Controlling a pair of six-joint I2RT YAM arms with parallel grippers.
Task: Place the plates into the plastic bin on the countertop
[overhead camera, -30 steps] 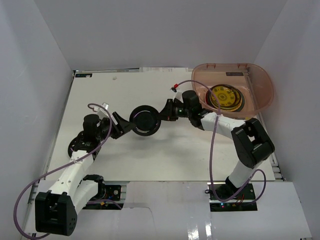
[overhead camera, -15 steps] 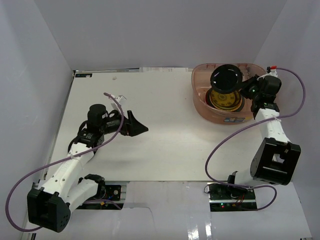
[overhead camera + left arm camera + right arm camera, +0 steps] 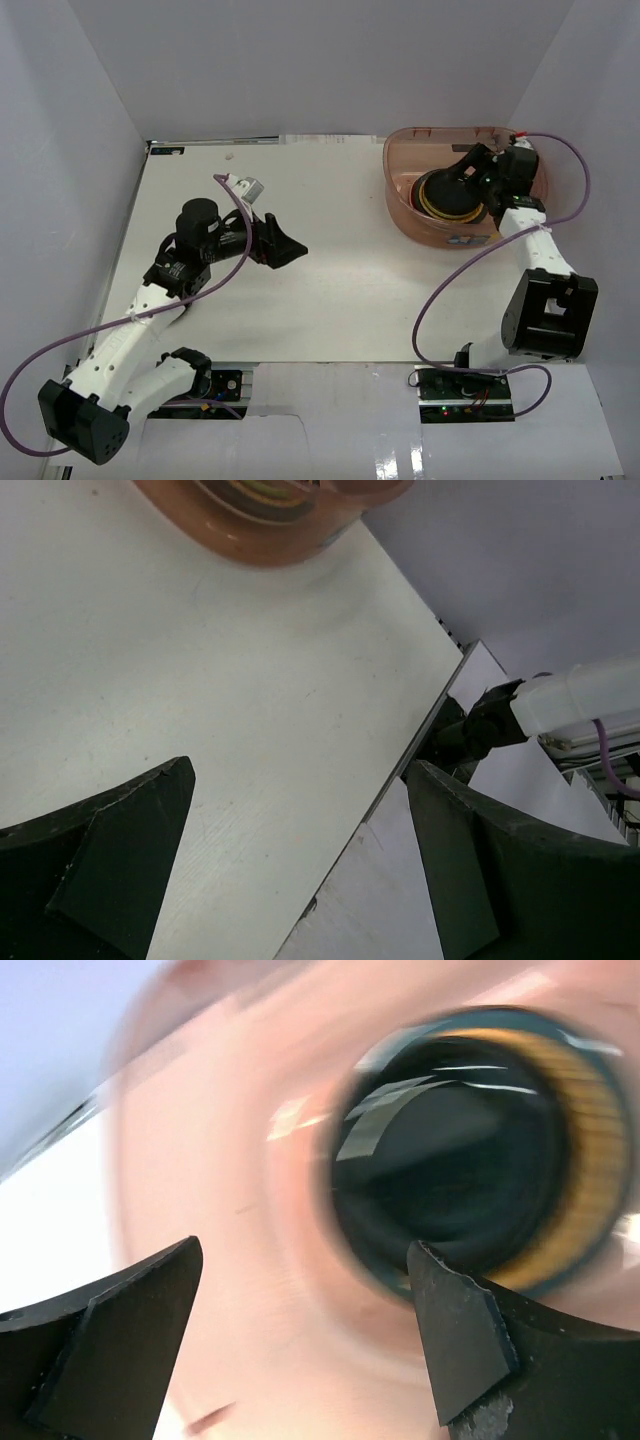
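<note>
Hanging with fingers spread and empty, the right end effector (image 3: 468,172) sits above the translucent pinkish-brown plastic bin (image 3: 430,131).
Beneath it a round black plate (image 3: 445,190) lies on a gold-brown patterned plate (image 3: 598,1150) inside the bin; the left end effector (image 3: 285,245), likewise spread and empty, is above the white tabletop (image 3: 350,290).

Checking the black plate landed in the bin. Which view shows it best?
Top external: the black plate sits in the bin over a gold plate. Right wrist shows it close but blurred; left wrist catches only the bin's edge.
</note>
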